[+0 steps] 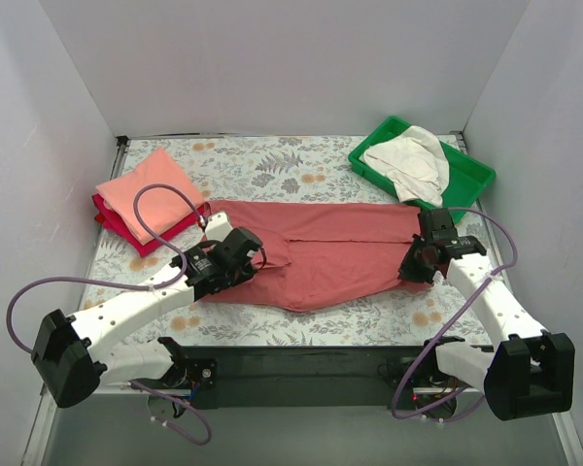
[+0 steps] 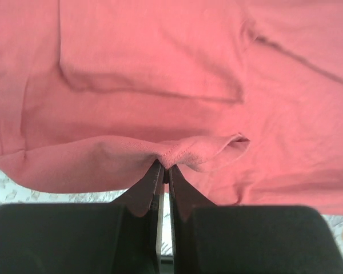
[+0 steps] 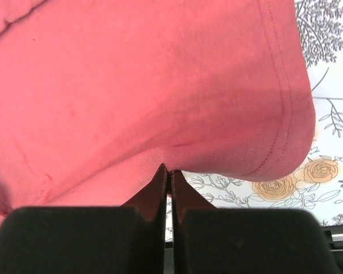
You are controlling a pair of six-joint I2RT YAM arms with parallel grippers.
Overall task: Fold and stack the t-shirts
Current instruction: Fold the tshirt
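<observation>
Top external: clamped tight on brick-red shirt [image 1: 340,248], left fingers [image 2: 148,191] and right fingers [image 3: 159,191] at opposite ends; lift together, keep taut, no sagging.

Robotics lab test cell; plain white panel walls [image 1: 301,58] box in a small floral-printed table [image 1: 272,165] on three sides; a white-and-black left arm [image 1: 126,311] and right arm [image 1: 488,291] stand at its near edge; purple cables [image 1: 162,186] loop loose.

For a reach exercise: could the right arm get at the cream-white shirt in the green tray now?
Probably not yet: the right gripper has its jaws shut on the brick-red shirt. The cream-white shirt lies uncovered in the green tray beyond, nothing between.
</observation>
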